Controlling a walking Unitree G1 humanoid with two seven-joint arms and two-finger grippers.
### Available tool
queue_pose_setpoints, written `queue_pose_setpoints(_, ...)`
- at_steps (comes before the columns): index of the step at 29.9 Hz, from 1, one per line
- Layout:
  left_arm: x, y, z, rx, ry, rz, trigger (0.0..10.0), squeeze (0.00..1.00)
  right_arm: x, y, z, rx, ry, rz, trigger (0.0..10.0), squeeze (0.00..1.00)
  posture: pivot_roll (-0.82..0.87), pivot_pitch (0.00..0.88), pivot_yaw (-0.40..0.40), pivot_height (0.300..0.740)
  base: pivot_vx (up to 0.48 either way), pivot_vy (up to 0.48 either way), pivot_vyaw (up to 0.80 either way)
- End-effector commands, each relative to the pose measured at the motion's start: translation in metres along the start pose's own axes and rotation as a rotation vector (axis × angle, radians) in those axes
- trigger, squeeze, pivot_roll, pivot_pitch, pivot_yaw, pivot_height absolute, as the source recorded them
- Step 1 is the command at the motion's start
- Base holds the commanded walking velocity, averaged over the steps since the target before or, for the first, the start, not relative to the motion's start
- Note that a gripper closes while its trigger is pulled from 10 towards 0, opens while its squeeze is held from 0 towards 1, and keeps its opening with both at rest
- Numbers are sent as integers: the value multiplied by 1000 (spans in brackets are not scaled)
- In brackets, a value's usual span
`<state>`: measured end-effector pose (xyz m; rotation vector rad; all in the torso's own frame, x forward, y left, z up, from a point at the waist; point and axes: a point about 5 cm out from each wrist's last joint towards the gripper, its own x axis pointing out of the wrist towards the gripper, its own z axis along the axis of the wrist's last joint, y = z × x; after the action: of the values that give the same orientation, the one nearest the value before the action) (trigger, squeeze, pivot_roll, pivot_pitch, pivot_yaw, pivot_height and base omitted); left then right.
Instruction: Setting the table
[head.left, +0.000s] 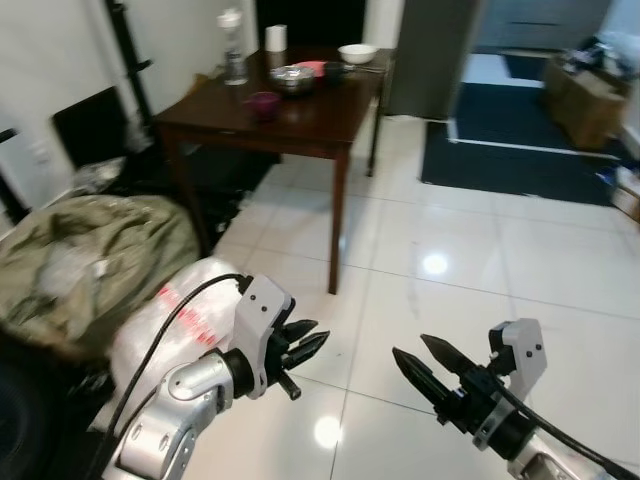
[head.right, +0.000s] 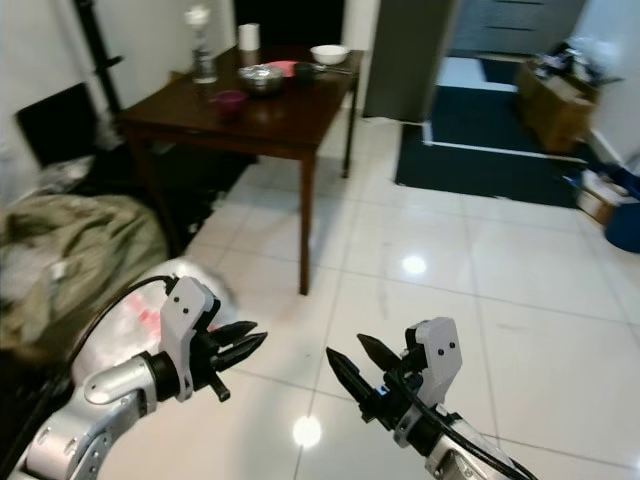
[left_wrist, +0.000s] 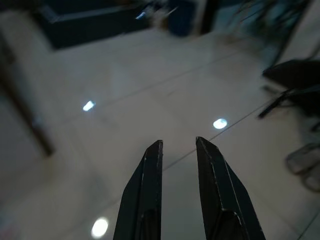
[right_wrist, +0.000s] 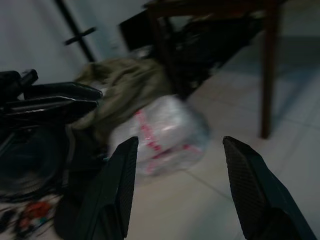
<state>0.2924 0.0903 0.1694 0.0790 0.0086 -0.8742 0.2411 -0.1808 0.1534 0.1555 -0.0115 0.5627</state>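
Observation:
A dark wooden table (head.left: 320, 120) stands far ahead on the left, across the white tiled floor. On it are a metal bowl (head.left: 292, 79), a white bowl (head.left: 357, 52), a pink plate (head.left: 312, 68), a small purple cup (head.left: 264, 103), a clear bottle (head.left: 234, 50) and a white cup (head.left: 276, 38). Both arms are held low in front of me, well short of the table. My left gripper (head.left: 318, 332) has a narrow gap between its fingers and holds nothing. My right gripper (head.left: 410, 346) is spread wide and empty; the right wrist view shows its fingers (right_wrist: 120, 175) far apart.
An olive cloth bundle (head.left: 90, 260) and a white plastic bag with red print (head.left: 180, 315) lie on the floor at my left. A dark blue rug (head.left: 530, 150) and a cardboard box (head.left: 590, 100) are at the far right. A grey cabinet (head.left: 425, 55) stands behind the table.

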Motion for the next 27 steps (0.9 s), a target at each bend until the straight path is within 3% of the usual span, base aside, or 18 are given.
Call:
queue_pose_setpoints(1,-4,3,-8,4,32,19,10000,0,-1,2,-3,7,12,-1,10000,0,28,101,101,740,0,0,-788)
queue_pose_setpoints(14,1,4,-3,23,-12,35,10000,0,3,3,-5,14,2,-20,10000,0,28,101,102,740,0,0,-781)
queue_pose_setpoints(23,4,0,-8,62,0,31,10000,0,13,8,-21,14,18,-78,10000,0,23,96,100,740,480,0,0)
queue_pose_setpoints(27,-1,-4,-29,40,64,36,10000,0,20,17,-41,-1,65,-75,10000,0,28,93,98,740,480,0,0)
